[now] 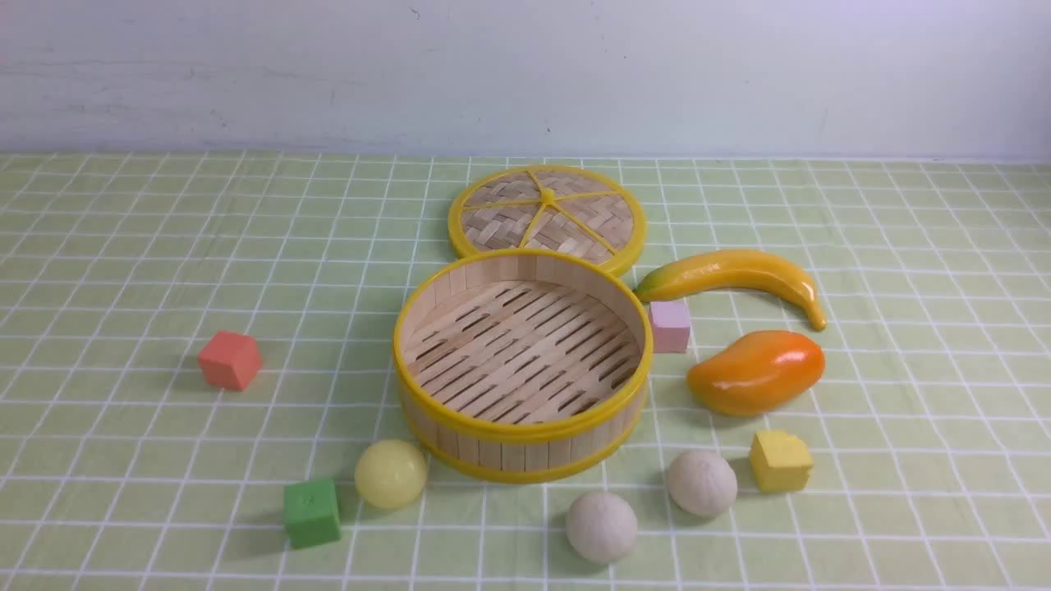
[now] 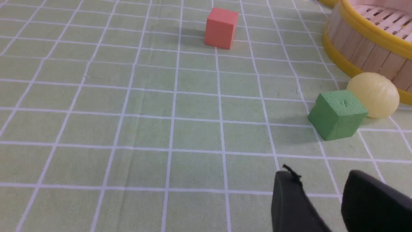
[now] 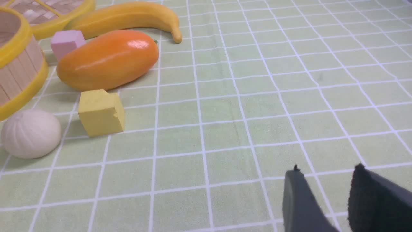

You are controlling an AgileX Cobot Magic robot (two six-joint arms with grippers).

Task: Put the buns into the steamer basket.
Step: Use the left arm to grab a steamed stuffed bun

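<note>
Neither arm reaches into the front view. Each shows only in its own wrist camera, as a pair of dark fingertips held low over the pale green checked tablecloth (image 1: 164, 246).

The left gripper (image 2: 322, 180) has its fingers apart with bare cloth showing between them, and it holds nothing. The green foam cube (image 2: 338, 114) and the smooth pale yellow bun (image 2: 375, 95) lie near it, and the coral-red foam cube (image 2: 221, 28) is farther off.

The right gripper (image 3: 325, 175) is likewise parted and empty over open cloth, well apart from the yellow foam cube (image 3: 101, 112) and the glossy orange mango (image 3: 107, 59).

The round bamboo steamer basket (image 1: 509, 451) stands in the middle of the table with only its slatted floor showing inside. Its flat woven yellow-rimmed lid (image 1: 546, 217) lies just behind it. All three buns sit on the cloth outside the basket. The pale yellow one is close to the front-left wall. The two off-white pleated buns (image 1: 601, 526) (image 1: 701, 483) are at the front right. A small pink cube (image 1: 670, 326) and a yellow banana (image 1: 739, 275) lie to the basket's right.
</note>
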